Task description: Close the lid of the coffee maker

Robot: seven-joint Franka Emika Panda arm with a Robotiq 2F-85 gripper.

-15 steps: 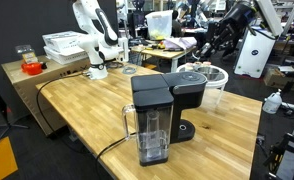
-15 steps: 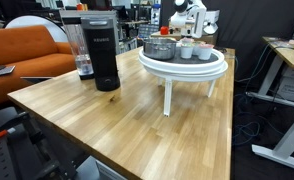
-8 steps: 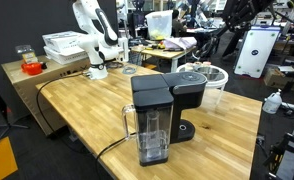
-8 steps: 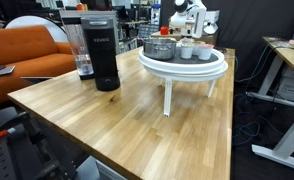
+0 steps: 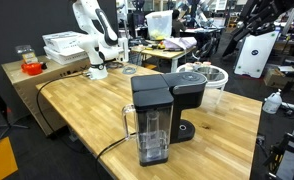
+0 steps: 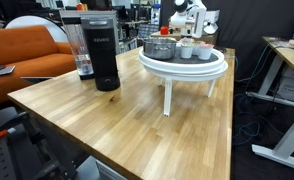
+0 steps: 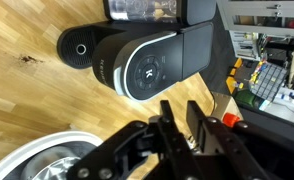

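Gripper, wrist view: the two dark fingers stood drawn close together with nothing between them, clear of the coffee maker and touching no part of it. The machine filled the upper half of that view, seen from above.

Lid: the black rounded flap with a pale round logo lay low over the brew head, between the round drip base and the boxy rear body. From this angle I could not tell whether it was fully seated. In an exterior view the lid showed no raised edge above the machine.

Water tank: clear, handled, fixed to the coffee maker's side nearest that camera.

Another robot's arm: white, standing well apart from the coffee maker, past the far edge of the wooden table. My own gripper showed at the upper right of one exterior view, up in the air.

Coffee maker, both exterior views: upright on the wooden table, near one long edge.

White round stand: beside the coffee maker on the same table, carrying bowls and cups. Its rim also showed at the wrist view's lower corner.

Orange sofa: behind the coffee maker, off the table.
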